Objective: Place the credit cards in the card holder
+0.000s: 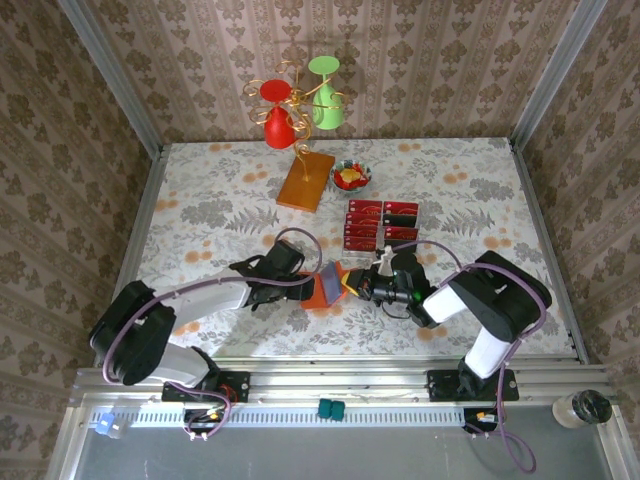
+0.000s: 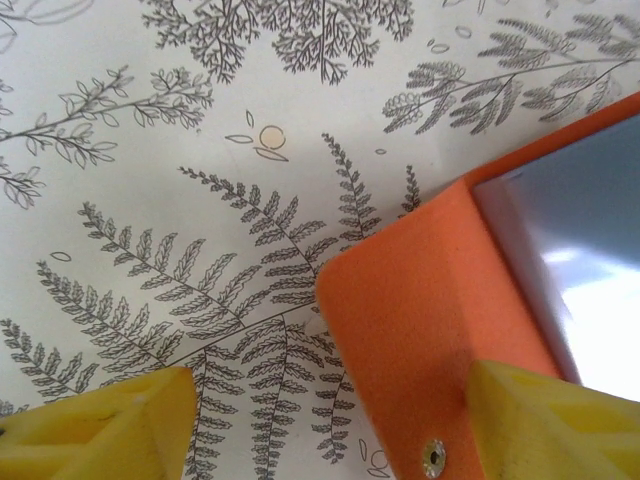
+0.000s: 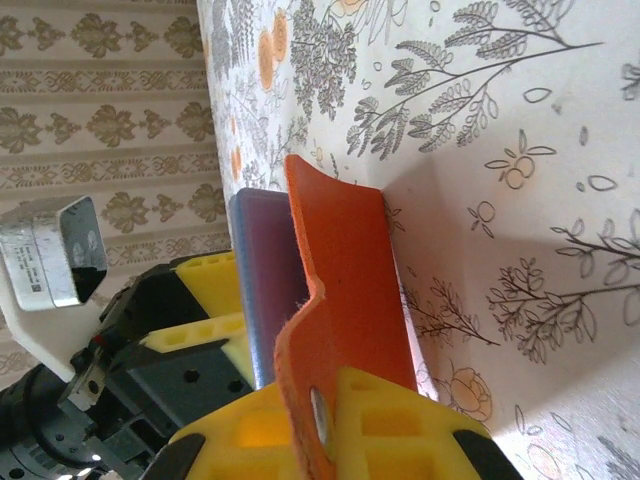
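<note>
one small orange card holder point(image 1: 340, 288) stands half open on the flowered worktop point(image 1: 200, 220), a little below the middle of the top view, between the two arms. its greyish-blue inner panel point(image 1: 328, 283) is about in its middle. in the right wrist view one orange flap rises from the bottom edge up to the centre, and the right fingers point(image 3: 400, 425) are pressed together on its lower end, one yellow finger on each side. in the left wrist view the left fingers point(image 2: 100, 430) sit in the two lower corners, spread wide; the orange corner of the holder lies between them and reaches the one at lower right, but nothing is squeezed. the credit cards point(image 1: 380, 222), red and dark, lie flat in tidy rows just above the holder, right of centre, apart from it. further up the frame are an orange-brown wooden board point(image 1: 305, 180), a small bowl point(image 1: 351, 177) just beside it on the right, and a wire stand point(image 1: 298, 100) with red and green glasses.
</note>
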Robot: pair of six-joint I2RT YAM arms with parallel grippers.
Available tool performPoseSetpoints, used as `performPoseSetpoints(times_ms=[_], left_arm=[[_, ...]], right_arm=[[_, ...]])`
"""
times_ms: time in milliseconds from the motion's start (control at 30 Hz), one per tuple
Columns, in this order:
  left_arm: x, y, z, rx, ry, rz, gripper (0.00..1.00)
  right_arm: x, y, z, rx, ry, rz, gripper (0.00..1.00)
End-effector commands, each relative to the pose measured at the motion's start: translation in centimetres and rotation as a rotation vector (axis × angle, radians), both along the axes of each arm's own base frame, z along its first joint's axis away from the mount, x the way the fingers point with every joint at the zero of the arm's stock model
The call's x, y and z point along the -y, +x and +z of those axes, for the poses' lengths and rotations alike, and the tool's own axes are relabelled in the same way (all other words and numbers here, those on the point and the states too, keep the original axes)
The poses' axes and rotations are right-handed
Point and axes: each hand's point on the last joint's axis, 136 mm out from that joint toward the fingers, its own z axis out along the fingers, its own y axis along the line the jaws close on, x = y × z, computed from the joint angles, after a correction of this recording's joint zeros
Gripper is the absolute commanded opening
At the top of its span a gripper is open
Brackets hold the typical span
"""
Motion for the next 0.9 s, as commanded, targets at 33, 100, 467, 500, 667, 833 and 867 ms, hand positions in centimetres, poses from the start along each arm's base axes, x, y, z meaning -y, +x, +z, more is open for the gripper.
performPoseSetpoints(times_ms=[33, 100, 467, 500, 667, 833, 867], left_arm=[[-0.4, 0.1, -0.8, 0.016, 0.055, -0.02, 0.72], [-0.2, 0.3, -0.8, 0.021, 0.064, -0.026, 0.72], [1.4, 1.2, 0.4, 0.045, 0.073, -0.067, 0.71], [1.6, 1.3, 0.6, 0.048, 0.068, -0.072, 0.71], [2.8, 1.3, 1.1, 0.053, 0.063, -0.097, 0.71], [3.4, 1.2, 0.8, 0.048, 0.074, -0.11, 0.71], [3.4, 1.2, 0.7, 0.046, 0.077, -0.11, 0.71]], right_arm=[[0.8, -0.3, -0.5, 0.019, -0.076, -0.032, 0.03], [1.0, -0.5, -0.8, 0.011, -0.092, -0.036, 0.05], [2.1, -1.9, -3.2, -0.049, -0.167, -0.079, 0.04], [2.1, -1.9, -3.2, -0.05, -0.169, -0.078, 0.04], [1.7, -2.1, -3.3, -0.051, -0.17, -0.067, 0.04], [1.6, -2.0, -3.0, -0.045, -0.18, -0.06, 0.15], [1.7, -2.1, -3.0, -0.042, -0.187, -0.057, 0.18]])
